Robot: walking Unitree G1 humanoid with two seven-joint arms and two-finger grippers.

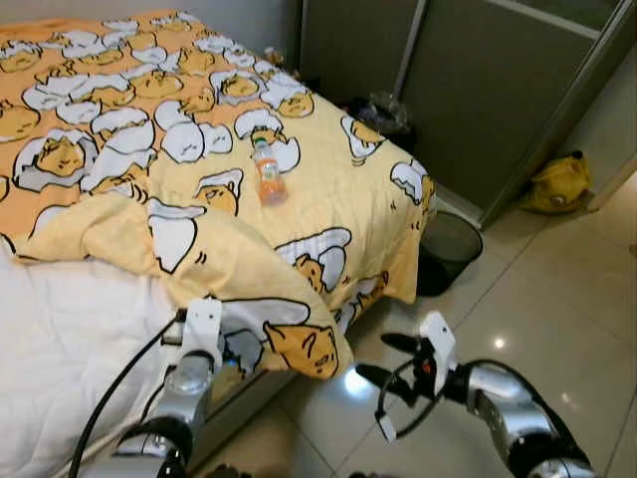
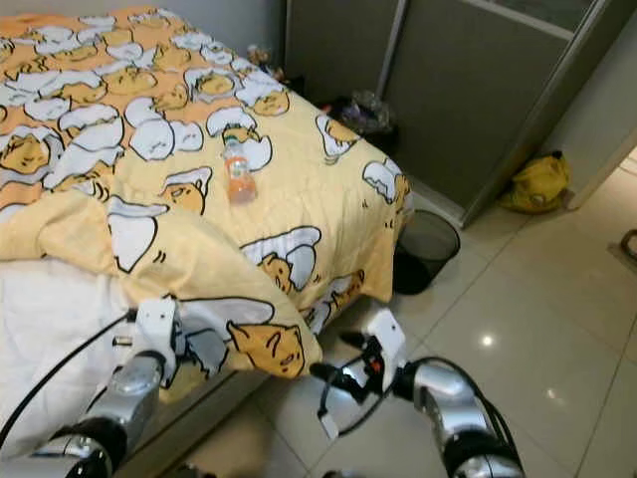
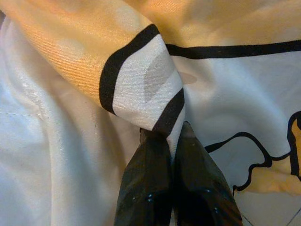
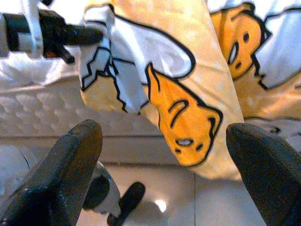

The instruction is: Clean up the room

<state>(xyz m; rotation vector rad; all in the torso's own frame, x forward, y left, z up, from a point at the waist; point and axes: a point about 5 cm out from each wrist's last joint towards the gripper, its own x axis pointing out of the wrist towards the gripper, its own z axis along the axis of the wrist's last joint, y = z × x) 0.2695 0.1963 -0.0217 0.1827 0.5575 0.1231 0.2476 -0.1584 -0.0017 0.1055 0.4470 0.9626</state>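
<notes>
A yellow blanket [image 1: 328, 189] printed with egg cartoons covers the bed, and its folded corner [image 1: 299, 344] hangs over the bed's near edge. My left gripper [image 3: 170, 133] is shut on a fold of this blanket next to the white mattress [image 1: 60, 339]. My right gripper [image 1: 384, 360] hovers open over the floor just right of the hanging corner, its fingers [image 4: 80, 155] spread wide and facing the blanket [image 4: 188, 108]. An orange drink bottle [image 1: 268, 172] lies on the blanket further up the bed.
A dark round waste bin [image 1: 448, 249] stands on the floor at the foot of the bed. A yellow bag [image 1: 557, 182] lies by the sliding wardrobe doors [image 1: 478, 90]. A dark bag [image 1: 383, 115] sits behind the bed corner. Glossy tiles [image 1: 557, 299] stretch to the right.
</notes>
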